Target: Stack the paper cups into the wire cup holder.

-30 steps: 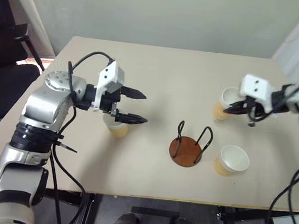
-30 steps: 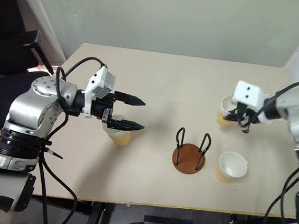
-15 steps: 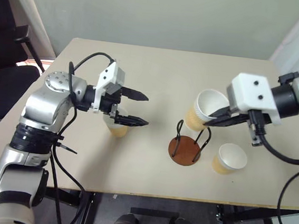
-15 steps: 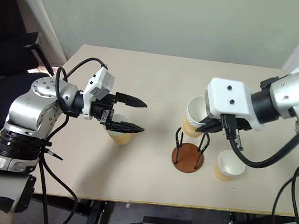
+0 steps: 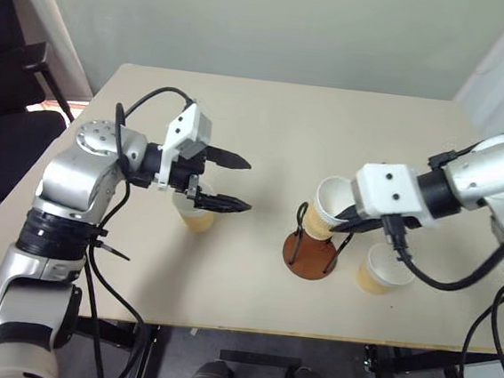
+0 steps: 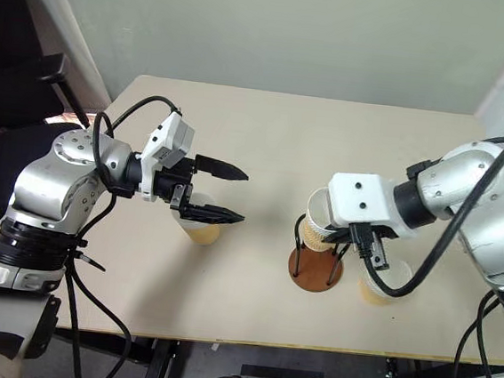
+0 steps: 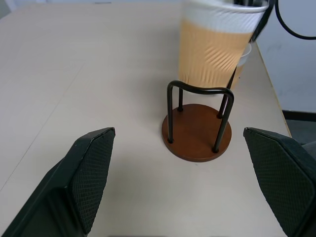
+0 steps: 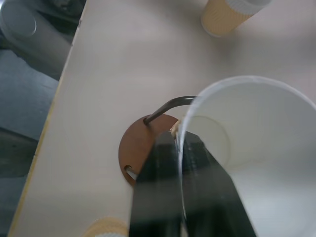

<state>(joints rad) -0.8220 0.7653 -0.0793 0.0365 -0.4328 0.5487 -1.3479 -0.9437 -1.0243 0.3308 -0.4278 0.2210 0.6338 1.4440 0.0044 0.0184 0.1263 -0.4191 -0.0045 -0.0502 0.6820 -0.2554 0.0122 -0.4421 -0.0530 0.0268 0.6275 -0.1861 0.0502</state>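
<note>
The reddish-brown round disc base with black wire loops, the wire cup holder point(image 5: 312, 251), stands near the table's point(image 5: 268, 119) front edge. The right gripper point(image 8: 181, 148), pinching the rim of a tan paper cup point(image 5: 330, 207), has lowered it from above onto the loops. Left gripper point(image 5: 228, 182) hangs spread wide, empty, unmoved.

I count three paper cups point(image 5: 332, 210) around one wire cup holder point(image 5: 311, 253): one above it, one point(image 5: 385, 267) just right, one point(image 5: 196, 212) well left. Two grippers.
</note>
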